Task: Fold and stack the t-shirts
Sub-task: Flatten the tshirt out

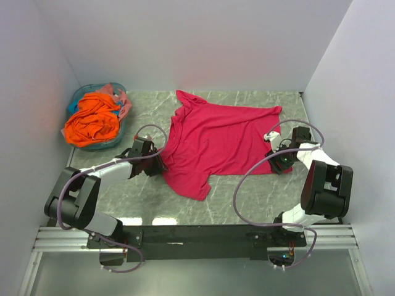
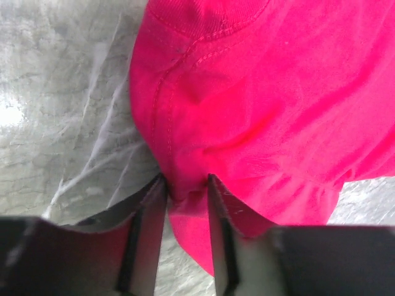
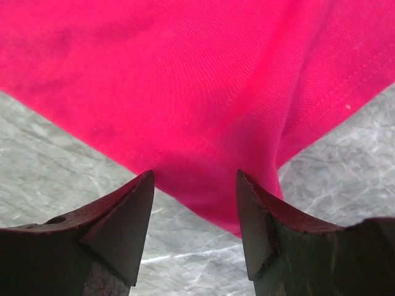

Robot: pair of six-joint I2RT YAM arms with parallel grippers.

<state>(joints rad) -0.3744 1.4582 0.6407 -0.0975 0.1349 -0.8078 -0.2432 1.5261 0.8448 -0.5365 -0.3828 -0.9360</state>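
Observation:
The crimson-pink t-shirt (image 1: 216,139) lies spread on the marble table, neck toward the left. My left gripper (image 1: 158,161) is at its left edge. In the left wrist view, the left gripper (image 2: 186,182) is closing on a puckered fold of the crimson-pink t-shirt (image 2: 259,92) near a seam. My right gripper (image 1: 276,157) is at the shirt's lower right corner. In the right wrist view, the right gripper (image 3: 194,179) is open, with its jaws either side of the corner of the crimson-pink t-shirt (image 3: 185,92). The orange t-shirt (image 1: 92,120) lies crumpled in the basket. A bit of the salmon-pink t-shirt (image 1: 118,94) shows behind it.
The round teal basket (image 1: 76,100) stands at the back left corner of the table (image 1: 247,197). White walls close in the left, back and right sides. Cables loop from both arms over the table.

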